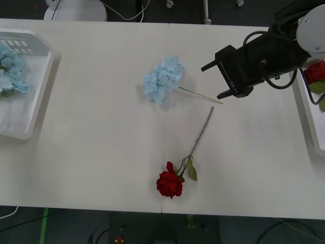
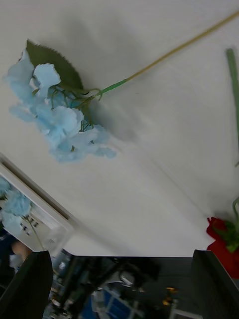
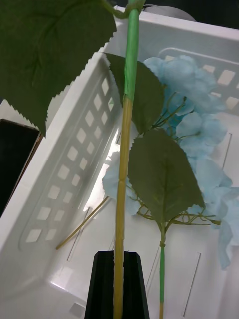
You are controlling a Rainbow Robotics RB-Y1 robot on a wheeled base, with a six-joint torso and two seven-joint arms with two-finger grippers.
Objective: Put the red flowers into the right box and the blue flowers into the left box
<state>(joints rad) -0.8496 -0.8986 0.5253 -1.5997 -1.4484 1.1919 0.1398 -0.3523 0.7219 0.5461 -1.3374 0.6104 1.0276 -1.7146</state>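
Observation:
A blue flower (image 1: 162,79) lies mid-table, its thin stem pointing at my right gripper (image 1: 212,81), which hovers open just beyond the stem's end. The right wrist view shows that blue flower (image 2: 59,114) ahead of the right gripper (image 2: 119,286). A red flower (image 1: 170,184) lies near the front edge, its stem running up toward the right gripper. My left gripper (image 3: 118,256) is shut on a leafy stem (image 3: 123,149) over the left box (image 3: 74,149), where blue flowers (image 3: 199,124) lie. The left box (image 1: 38,96) sits far left. The right box (image 1: 309,109) at the right edge holds a red flower (image 1: 315,71).
The white table (image 1: 91,142) has open room between the two boxes. A seam (image 1: 165,132) runs down its middle. Cables and a stand foot lie on the floor beyond the far edge.

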